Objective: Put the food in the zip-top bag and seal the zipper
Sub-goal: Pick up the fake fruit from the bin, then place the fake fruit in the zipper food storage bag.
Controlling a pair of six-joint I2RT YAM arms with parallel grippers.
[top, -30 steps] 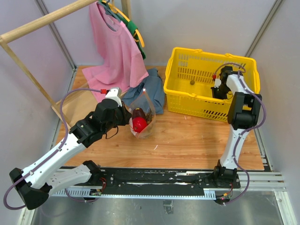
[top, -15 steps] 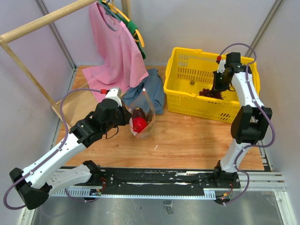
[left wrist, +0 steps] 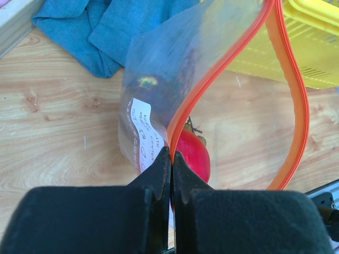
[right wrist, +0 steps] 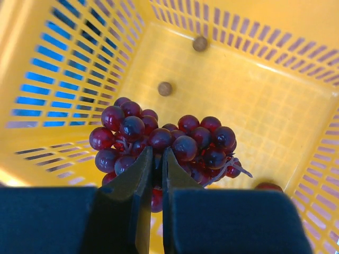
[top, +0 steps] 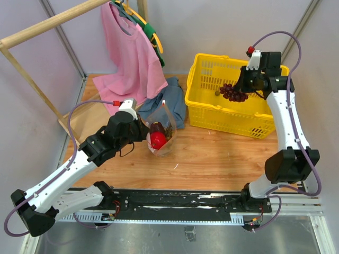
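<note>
The left gripper is clenched on the zipper of the zip-top bag, which stands on the desk with the red fruit inside. The right gripper grasps the grape bunch, held above the yellow basket.

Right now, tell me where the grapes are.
Top view, right side: the grapes hang in the right hand, above the yellow basket.

Left arm stretched low, forward and right; left gripper pinched tight on zipper. Right arm reaches far forward, wrist bent left; right gripper clamped on grapes.
</note>
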